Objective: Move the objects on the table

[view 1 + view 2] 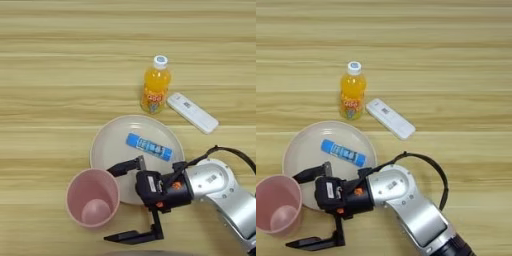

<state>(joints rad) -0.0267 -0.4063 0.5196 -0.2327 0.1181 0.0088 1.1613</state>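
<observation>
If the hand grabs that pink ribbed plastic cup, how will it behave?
The pink ribbed plastic cup looks empty and thin-walled, so probably light and apt to flex under a squeeze. It stands upright on the wooden table; a push near its rim might tip it, and it could then roll.

No lettering can be read: the orange-juice bottle (155,84), the blue tube (149,147) and the white device (192,112) carry printed labels, all too small to make out.

Blue tube (149,146) on plate (107,145), open-fingered tool (117,203) beside pink cup (93,197)
</observation>
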